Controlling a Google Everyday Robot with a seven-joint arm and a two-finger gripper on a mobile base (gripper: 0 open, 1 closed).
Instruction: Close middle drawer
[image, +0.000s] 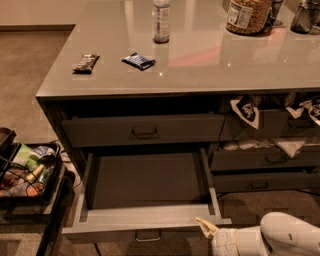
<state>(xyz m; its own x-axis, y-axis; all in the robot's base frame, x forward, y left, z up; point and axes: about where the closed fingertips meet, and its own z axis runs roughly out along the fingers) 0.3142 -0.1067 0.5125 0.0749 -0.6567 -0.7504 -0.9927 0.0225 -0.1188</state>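
Jutting half-cropped by middle drawer (145, 217): jaws

Brown carpet floor (30, 75) is seen at 9-10 o'clock, w/ beige wall (35, 11) at 11. Glossy grey countertop (210, 65) is lit from 12 o'clock. Black cart (56, 210) is parked at 8 o'clock.

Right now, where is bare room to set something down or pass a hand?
Free: the counter between the blue packet and the jar; the middle drawer, bare inside. Crowded: the cart at left, full of items, and the drawer's front right corner, where the gripper sits.
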